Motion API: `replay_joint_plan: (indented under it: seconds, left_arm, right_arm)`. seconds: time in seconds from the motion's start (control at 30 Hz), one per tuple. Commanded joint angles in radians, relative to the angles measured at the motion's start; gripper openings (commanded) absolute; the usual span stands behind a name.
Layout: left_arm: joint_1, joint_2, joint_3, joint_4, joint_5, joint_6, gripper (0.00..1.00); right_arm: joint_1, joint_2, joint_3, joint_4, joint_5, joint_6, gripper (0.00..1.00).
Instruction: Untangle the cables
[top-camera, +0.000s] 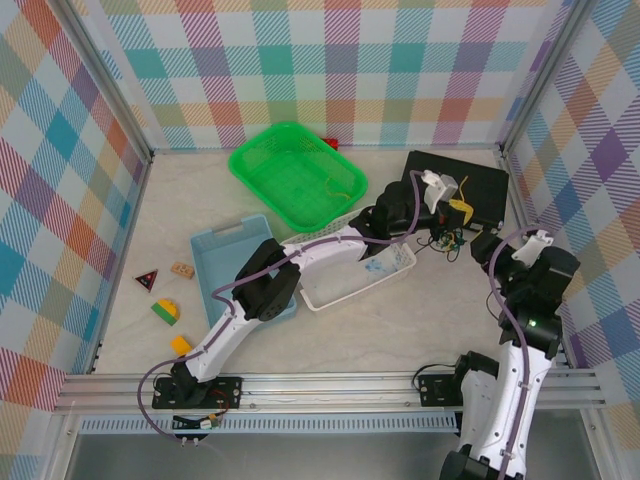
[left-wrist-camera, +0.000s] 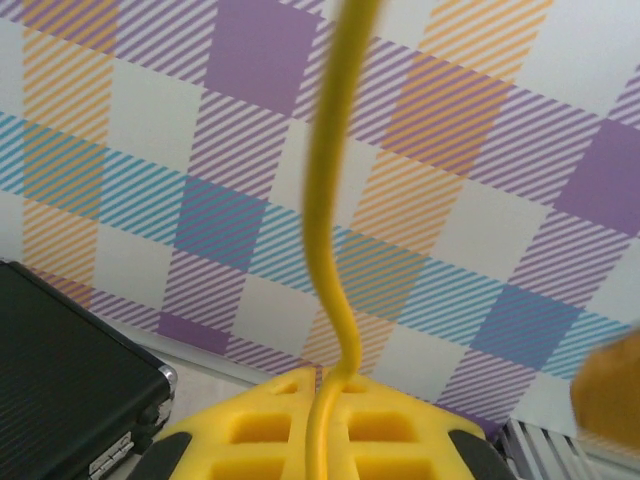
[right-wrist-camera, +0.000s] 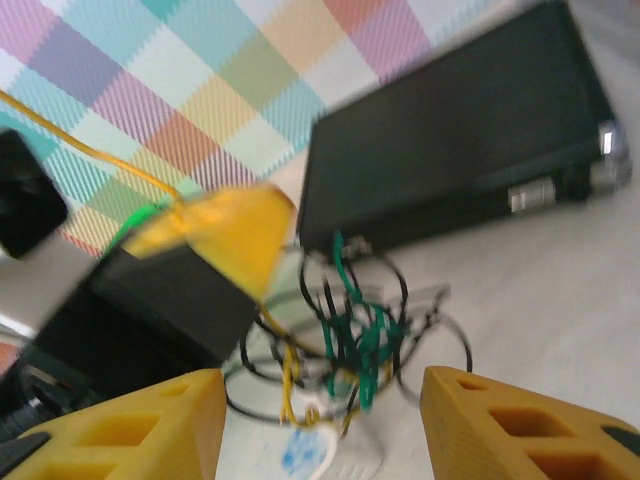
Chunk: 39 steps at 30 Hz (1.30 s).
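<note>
Left gripper (left-wrist-camera: 325, 400): clamped on the yellow cable (left-wrist-camera: 335, 200), which runs up mid-frame. Right gripper (right-wrist-camera: 320, 390): wide, flanking the knotted cables (right-wrist-camera: 350, 325) at lower centre, below the black case (right-wrist-camera: 450, 150). We judge the step as drawing yellow free; next calls for pinning the knot, pulling apart.

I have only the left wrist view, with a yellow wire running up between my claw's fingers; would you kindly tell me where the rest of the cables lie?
Observer: The tangle of black, green and yellow strands hangs above the table, just in front of the black case.
Operator: Thank you. Is the right claw holding it?
Observer: No, the right claw is open, with the tangle ahead of its fingers, ungripped.
Operator: And where is my claw relative to it?
Observer: The left claw is right beside the tangle, shut on the yellow cable.
</note>
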<state>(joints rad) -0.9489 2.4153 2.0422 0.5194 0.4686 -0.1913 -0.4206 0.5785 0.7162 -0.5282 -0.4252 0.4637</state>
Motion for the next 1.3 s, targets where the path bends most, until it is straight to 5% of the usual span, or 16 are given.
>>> replay_joint_plan:
  seconds: [0.0, 0.27, 0.43, 0.53, 0.8, 1.27]
  left_arm:
    - [-0.013, 0.001, 0.046, 0.003, -0.052, -0.016, 0.0]
    - [-0.032, -0.001, 0.05, -0.002, -0.044, -0.02, 0.0]
    - [-0.041, -0.005, 0.055, -0.013, -0.038, -0.011, 0.0]
    - [-0.045, -0.01, 0.054, -0.018, -0.039, -0.007, 0.0]
    - [-0.047, -0.045, 0.054, -0.061, -0.051, 0.025, 0.0]
    - [-0.024, -0.115, 0.052, -0.055, -0.067, -0.01, 0.0]
  right_arm:
    - [0.016, 0.048, 0.04, -0.159, -0.045, 0.149, 0.54]
    - [0.072, 0.186, 0.085, -0.151, -0.162, 0.163, 0.55]
    - [0.142, 0.225, 0.091, -0.101, -0.132, 0.177, 0.55]
    - [0.155, 0.246, 0.088, -0.109, -0.064, 0.193, 0.48]
    - [0.156, 0.221, 0.006, -0.15, 0.167, 0.24, 0.0]
    - [0.092, 0.413, 0.02, -0.205, 0.401, 0.157, 0.0]
